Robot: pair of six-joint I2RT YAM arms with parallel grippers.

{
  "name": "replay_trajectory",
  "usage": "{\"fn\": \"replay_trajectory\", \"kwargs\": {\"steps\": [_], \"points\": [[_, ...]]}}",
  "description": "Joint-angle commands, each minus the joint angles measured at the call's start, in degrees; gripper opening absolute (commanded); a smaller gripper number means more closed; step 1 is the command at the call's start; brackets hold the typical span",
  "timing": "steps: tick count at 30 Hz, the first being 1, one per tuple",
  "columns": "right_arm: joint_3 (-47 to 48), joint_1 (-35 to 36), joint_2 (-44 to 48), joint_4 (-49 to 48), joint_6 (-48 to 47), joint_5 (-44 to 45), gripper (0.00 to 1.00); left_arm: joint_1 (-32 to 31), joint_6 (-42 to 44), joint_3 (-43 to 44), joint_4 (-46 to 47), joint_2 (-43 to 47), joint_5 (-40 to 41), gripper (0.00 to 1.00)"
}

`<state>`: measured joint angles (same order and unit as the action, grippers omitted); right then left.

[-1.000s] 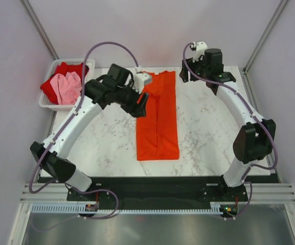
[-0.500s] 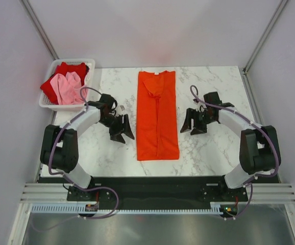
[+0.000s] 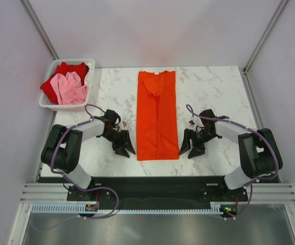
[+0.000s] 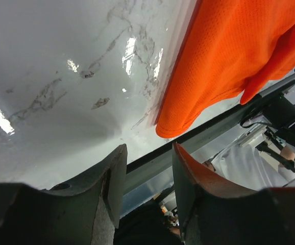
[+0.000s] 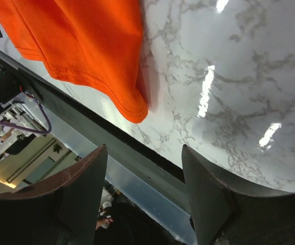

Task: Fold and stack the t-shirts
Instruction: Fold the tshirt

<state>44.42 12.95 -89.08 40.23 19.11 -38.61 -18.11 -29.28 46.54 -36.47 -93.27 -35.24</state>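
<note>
— Between the fingers of the left claw, what is there?

— Nothing. The fingers are spread, with only bare worktop in the gap. The right claw is the same, parted and empty. Both sit low over the marble.

— And the orange-red t-shirt?

— Just ahead of each claw and inward: to the right of the left one and to the left of the right one. Each wrist camera shows one near hem corner lying close to the fingertips but apart from them.

— How far along is the job, would you say?

— Early. The orange-red shirt lies as a long narrow strip running away from the claws, so the lengthwise folds look done. I judge that the crosswise fold is left to do. Both claws flank the near hem, which fits that step.

— Does the overhead camera add anything?

— Yes. It shows the whole strip, with the collar at the end farthest from the claws. Beyond the left claw and off to its left, it shows the basket with the deeper red t-shirt and the pale pink t-shirt heaped inside, unfolded. There is no stack yet.

— And what do the wrist views alone give?

— The stitched hem up close, and the empty gap between the fingers. The overhead view shows neither clearly.
</note>
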Motion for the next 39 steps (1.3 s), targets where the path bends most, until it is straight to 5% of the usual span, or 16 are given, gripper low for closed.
{"fn": "replay_trajectory", "kwargs": {"steps": [1,15,33,39], "points": [[1.01,2.16,-1.0,-4.36,0.39,-0.68,0.68,-0.52,-3.94,-1.1,5.62,2.13,-2.02,0.48],[7.08,6.74,-10.32,-9.2,3.38,1.43,0.65,-3.16,-2.19,1.53,7.73,-1.82,-2.37,0.45],[2.51,6.91,-8.66,-8.59,6.64,0.11,0.6,-5.97,-1.31,3.55,6.41,-5.16,-2.9,0.33],[3.21,7.09,-9.71,-9.47,6.73,0.03,0.59,-6.59,-1.48,2.5,6.23,-4.99,-2.46,0.36]]}}
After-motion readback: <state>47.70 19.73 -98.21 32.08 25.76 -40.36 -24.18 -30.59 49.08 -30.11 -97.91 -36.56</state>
